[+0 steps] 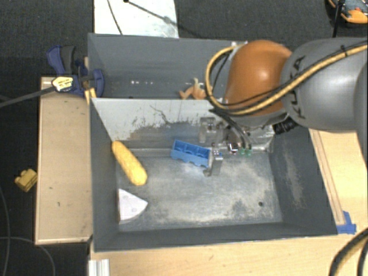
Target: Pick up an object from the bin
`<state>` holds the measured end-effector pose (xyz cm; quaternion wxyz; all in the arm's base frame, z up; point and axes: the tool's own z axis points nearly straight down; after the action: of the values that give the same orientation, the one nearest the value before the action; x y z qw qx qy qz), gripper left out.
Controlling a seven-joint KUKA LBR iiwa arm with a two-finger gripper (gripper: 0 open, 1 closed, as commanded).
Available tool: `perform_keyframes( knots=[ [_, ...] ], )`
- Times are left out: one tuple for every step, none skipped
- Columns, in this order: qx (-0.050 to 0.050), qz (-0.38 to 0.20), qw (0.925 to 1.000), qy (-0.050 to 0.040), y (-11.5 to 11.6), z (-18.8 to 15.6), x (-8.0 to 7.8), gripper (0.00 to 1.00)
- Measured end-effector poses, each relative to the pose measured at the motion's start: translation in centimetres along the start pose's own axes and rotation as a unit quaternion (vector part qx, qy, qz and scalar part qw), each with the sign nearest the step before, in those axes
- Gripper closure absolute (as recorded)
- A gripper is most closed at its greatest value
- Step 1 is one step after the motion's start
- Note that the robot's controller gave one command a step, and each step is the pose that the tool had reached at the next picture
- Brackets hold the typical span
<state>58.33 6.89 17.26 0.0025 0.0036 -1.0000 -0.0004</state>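
Plainly, the main risk sits at the blue plastic block [190,153]. The gripper [214,164] is low in the bin, right at the block's right-hand end rather than over its middle. A grasp taken that far off centre could, I judge, let the block swing or slip out on the way up. It could also simply shove the block along the floor. The block lies at an angle too, so a badly lined-up close might catch only a corner. I cannot tell whether the gripper is open or closed, or whether it has hold of anything.

The grey metal bin [253,186] holds 4 things. The blue block lies near the middle of the floor, toward the back. A yellow thing shaped like a corn cob [129,163] lies by the left wall, well apart from the gripper. A white wedge [131,204] sits in the front left corner. A small tan thing [192,89] lies up by the back wall, too small to identify.
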Motion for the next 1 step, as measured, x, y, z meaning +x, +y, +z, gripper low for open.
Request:
perform_keyframes(
  knots=[
    [0.0, 0.001, 1.0, -0.004, -0.03, -0.49, -0.16, 0.0]
  ],
)
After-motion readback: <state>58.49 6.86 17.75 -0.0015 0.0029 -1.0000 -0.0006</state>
